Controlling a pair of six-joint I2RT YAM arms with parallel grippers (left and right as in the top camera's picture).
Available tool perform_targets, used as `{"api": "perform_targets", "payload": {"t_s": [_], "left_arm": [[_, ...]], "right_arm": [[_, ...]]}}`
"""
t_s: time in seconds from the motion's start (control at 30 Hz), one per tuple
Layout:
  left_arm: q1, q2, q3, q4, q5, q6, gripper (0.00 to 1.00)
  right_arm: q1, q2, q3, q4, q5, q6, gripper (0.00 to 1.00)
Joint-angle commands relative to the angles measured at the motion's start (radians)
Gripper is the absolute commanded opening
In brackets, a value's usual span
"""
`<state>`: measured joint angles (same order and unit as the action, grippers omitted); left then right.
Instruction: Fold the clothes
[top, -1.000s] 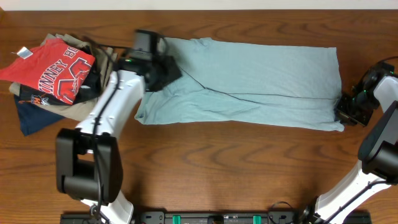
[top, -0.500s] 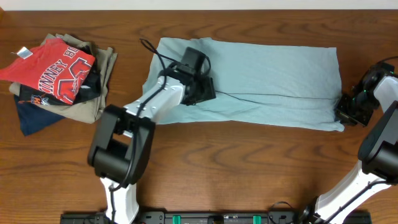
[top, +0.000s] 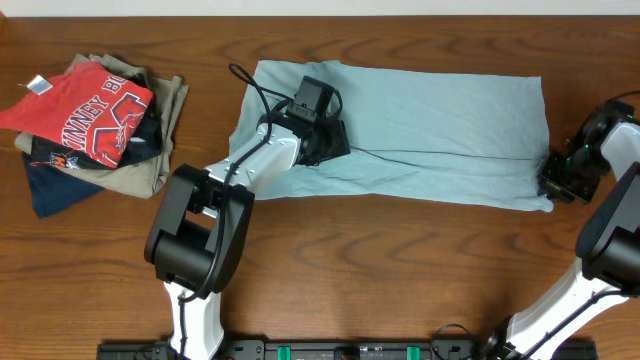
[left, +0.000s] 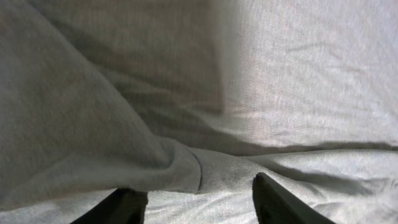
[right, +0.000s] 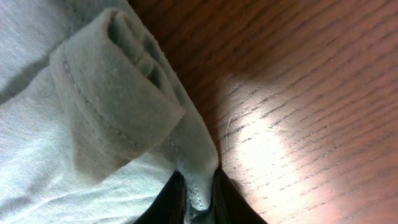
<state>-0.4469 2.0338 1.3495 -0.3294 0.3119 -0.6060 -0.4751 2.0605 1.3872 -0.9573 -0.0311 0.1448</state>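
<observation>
Pinching the T-shirt (top: 430, 110) hem with right end effector (right: 198, 183); hovering left end effector (left: 199, 199) open over a crease. Well apart, at worktop (top: 400, 280) left: stack of folded garments (top: 95, 120).

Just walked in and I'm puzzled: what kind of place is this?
Probably a robotics lab bench for laundry-folding practice: a left arm and right arm at a wooden table, a pale T-shirt spread out, a pile of garments.
</observation>
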Motion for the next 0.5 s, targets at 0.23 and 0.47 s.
{"api": "perform_targets", "payload": {"t_s": [0.23, 0.47], "left_arm": [[0.002, 0.016, -0.007, 0.045, -0.01, -0.028, 0.23], [0.014, 0.016, -0.006, 0.219, -0.034, -0.056, 0.06]], "right_arm": [[0.009, 0.025, -0.033, -0.009, 0.027, -0.004, 0.15], [0.009, 0.025, -0.033, -0.009, 0.027, -0.004, 0.15]]}}
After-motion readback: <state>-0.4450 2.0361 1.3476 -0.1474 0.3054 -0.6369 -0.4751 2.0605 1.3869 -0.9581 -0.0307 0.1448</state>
